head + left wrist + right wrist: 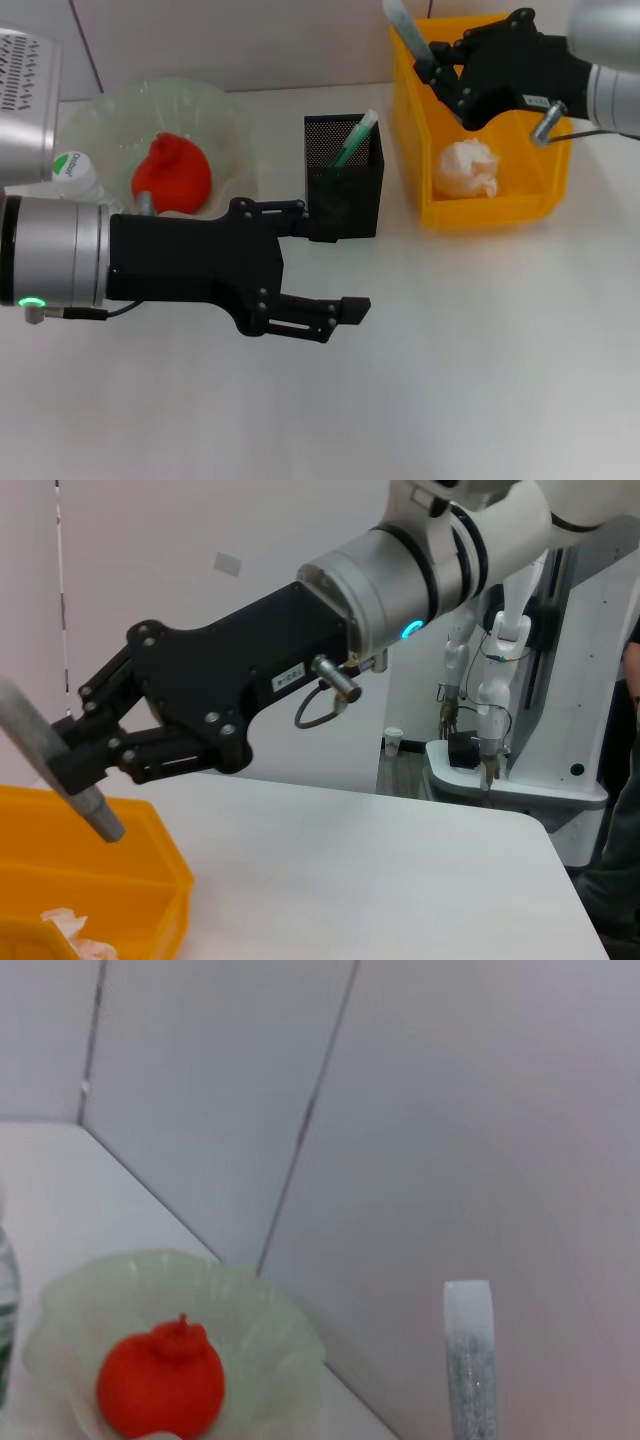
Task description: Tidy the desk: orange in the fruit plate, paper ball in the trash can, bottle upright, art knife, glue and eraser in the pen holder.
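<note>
My right end effector (437,62), clamped on a grey stick (405,27) over the bin (415,150), has the holder (342,190) to its left, nearer my open, idle left end effector (335,262).

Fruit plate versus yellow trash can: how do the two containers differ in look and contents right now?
The fruit plate is a pale green, translucent, wavy-rimmed shallow dish; the trash can is an opaque yellow, straight-walled rectangular bin. The fruit plate holds the orange; the trash can holds the crumpled paper ball. The right pincer hangs over the trash can gripping a grey stick-like item; nothing is held over the fruit plate. Both sit on the white desk, each with room left.
</note>
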